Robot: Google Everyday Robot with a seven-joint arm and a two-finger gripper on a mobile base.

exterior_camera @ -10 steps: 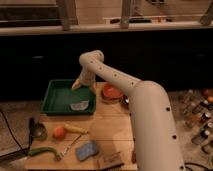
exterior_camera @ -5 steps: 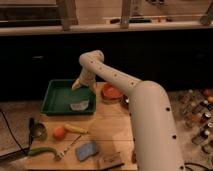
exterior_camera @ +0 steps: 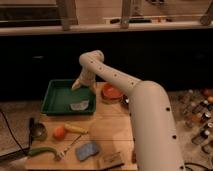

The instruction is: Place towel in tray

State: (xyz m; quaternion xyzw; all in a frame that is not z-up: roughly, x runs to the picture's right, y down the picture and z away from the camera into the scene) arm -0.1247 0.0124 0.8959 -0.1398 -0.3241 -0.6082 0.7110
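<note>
1. Nothing has shifted over the last second: arm, gripper [exterior_camera: 78, 85] and towel [exterior_camera: 80, 105] sit where they were in both earlier frames. Reads as a pause or a very slow move.
2. Gripper hangs over the dark green tray [exterior_camera: 52, 98], near its back-right part, just beyond the towel as seen from the camera. Can't tell how wide it is; nothing visibly hangs from it.
3. Towel is a small pale crumpled patch on the tray floor, front-right area, inside the rim. It looks apart from the gripper, though contact can't be ruled out from this angle.
4. Judgement: placement is done or nearly so. Step in hand is release and retreat.
5. To do it well, confirm the release is complete before lifting, then go straight up so the cloth doesn't snag and get dragged back out.
6. Clear the rim before any sideways move. The right rim is close, and the orange-red bowl [exterior_camera: 112, 93] sits just beside the tray on that side. Retreat up, not right.
7. Towel is likely light and limp, so lift slowly and watch whether it rises with the gripper. If it does, lower and release again.
8. Clutter on the wooden table [exterior_camera: 112, 132] in front, i.e. orange fruit [exterior_camera: 60, 132] and blue sponge [exterior_camera: 88, 150], is well apart from the retreat path. Ignore it.
</note>
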